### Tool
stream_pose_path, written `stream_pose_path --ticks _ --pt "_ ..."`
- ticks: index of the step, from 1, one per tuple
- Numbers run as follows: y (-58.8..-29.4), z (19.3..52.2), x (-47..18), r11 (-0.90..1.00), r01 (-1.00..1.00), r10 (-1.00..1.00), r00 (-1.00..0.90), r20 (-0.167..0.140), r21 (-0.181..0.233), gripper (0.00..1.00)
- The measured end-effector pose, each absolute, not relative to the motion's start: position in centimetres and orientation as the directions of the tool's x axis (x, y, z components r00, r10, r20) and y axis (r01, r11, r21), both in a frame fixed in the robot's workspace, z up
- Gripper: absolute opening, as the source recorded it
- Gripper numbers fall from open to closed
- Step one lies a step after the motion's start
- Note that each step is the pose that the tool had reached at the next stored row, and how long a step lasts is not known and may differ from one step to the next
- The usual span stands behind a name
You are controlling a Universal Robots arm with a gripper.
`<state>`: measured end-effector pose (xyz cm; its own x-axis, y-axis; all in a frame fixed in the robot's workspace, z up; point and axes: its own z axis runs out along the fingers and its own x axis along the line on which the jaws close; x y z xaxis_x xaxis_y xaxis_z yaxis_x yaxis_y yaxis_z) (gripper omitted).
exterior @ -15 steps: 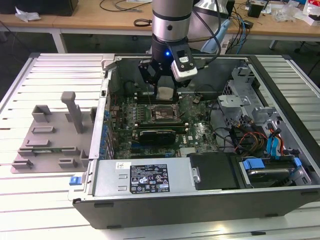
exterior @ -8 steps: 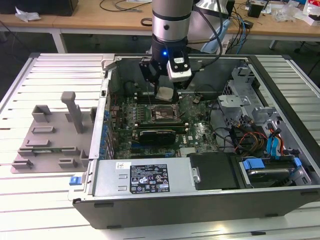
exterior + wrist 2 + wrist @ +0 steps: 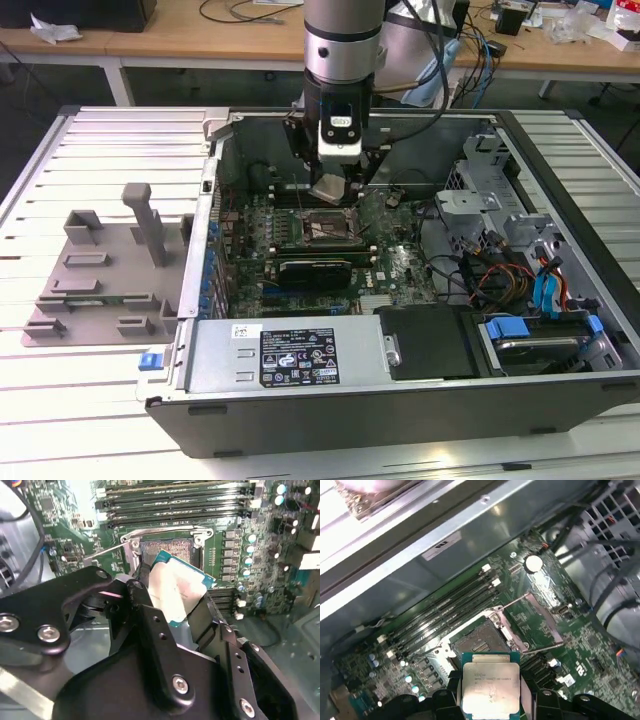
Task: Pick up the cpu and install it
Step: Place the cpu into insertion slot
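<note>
Slatted desk (image 3: 60, 160) is carrying an open case (image 3: 400, 395), with the claw (image 3: 335, 180) hanging inside.
The claw is clenching the cpu (image 3: 491, 687) by two opposite edges, its silver top showing in both wrist views; the cpu is hovering tilted at 12 o'clock from the open socket (image 3: 325, 230) in the exterior view, not seated in it, and a grey tray (image 3: 100, 270) is lying on the desk at 9 o'clock from the case.

An open computer case (image 3: 400, 410) lies on the slatted white worktop (image 3: 80, 400), its green motherboard (image 3: 405, 268) exposed inside. A silver power supply (image 3: 290, 352) sits along the case's near wall, and a grey plastic tray (image 3: 90, 270) rests outside the case on the exterior view's left.
</note>
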<state>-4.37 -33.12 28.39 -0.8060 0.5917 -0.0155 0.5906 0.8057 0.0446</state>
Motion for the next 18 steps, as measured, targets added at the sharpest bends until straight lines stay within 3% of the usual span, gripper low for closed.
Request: stream_pose_path --ticks 18 --pt "-33.12 28.27 -4.37 0.398 0.916 0.917 -0.398 -0.015 0.045 0.55"
